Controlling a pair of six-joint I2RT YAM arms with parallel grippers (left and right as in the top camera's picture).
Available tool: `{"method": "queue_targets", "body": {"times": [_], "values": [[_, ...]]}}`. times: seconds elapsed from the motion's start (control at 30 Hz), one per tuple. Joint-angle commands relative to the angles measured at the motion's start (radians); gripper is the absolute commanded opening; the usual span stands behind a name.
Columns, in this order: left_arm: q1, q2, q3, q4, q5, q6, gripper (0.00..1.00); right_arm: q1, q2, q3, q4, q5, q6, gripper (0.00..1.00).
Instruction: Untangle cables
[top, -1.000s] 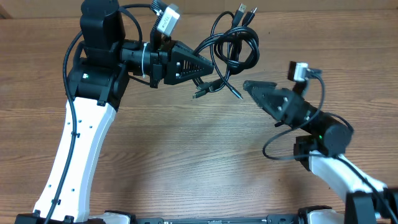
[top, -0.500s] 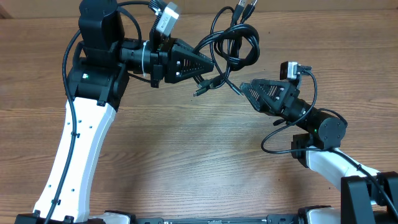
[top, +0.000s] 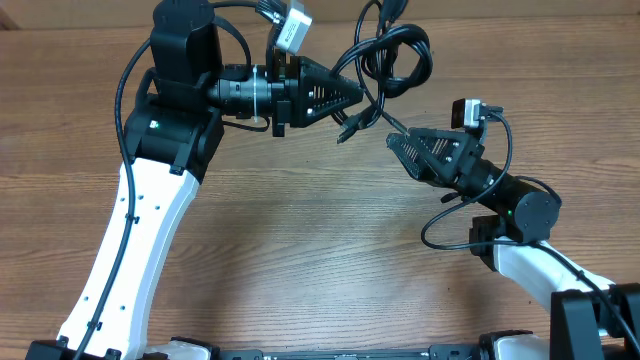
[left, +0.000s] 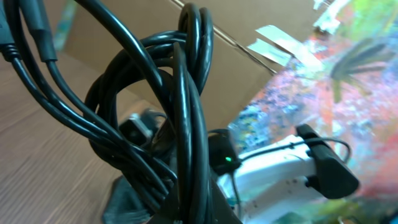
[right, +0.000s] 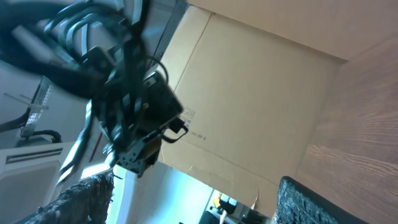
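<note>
A knotted bundle of thin black cables (top: 392, 62) hangs above the table at the top centre, with plug ends (top: 349, 127) dangling below it. My left gripper (top: 352, 92) is shut on the bundle and holds it in the air. In the left wrist view the cable loops (left: 180, 118) fill the left half of the frame, pinched between the fingers at the bottom. My right gripper (top: 396, 142) is open and empty, just right of and below the dangling plugs, pointing at them. In the right wrist view the bundle (right: 93, 43) is blurred at upper left, beyond the open fingers (right: 193, 199).
The wooden table (top: 300, 230) lies under both arms. A cardboard wall (right: 261, 93) stands at the table's far edge. The thicker wires (top: 460, 215) fixed to the right arm loop beside its wrist.
My left gripper has moved right and a little up, carrying the cable bundle with it. My right gripper barely moved and stayed open.
</note>
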Motion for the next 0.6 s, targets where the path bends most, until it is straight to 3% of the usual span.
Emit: {"method": "queue_targets", "body": {"times": [0.0,0.3,0.57], "values": [[-0.006,0.0,0.014,0.0,-0.114,-0.068,0.04,0.005,-0.029,0.02,0.054,-0.001,-0.003,0.84],[-0.006,0.0,0.014,-0.166,-0.446,-0.461,0.04,0.005,-0.029,0.02,0.011,-0.052,-0.132,0.88],[-0.006,0.0,0.014,-0.322,-0.571,-0.821,0.04,0.005,-0.029,0.02,-0.2,-0.109,-0.32,0.88]]}}
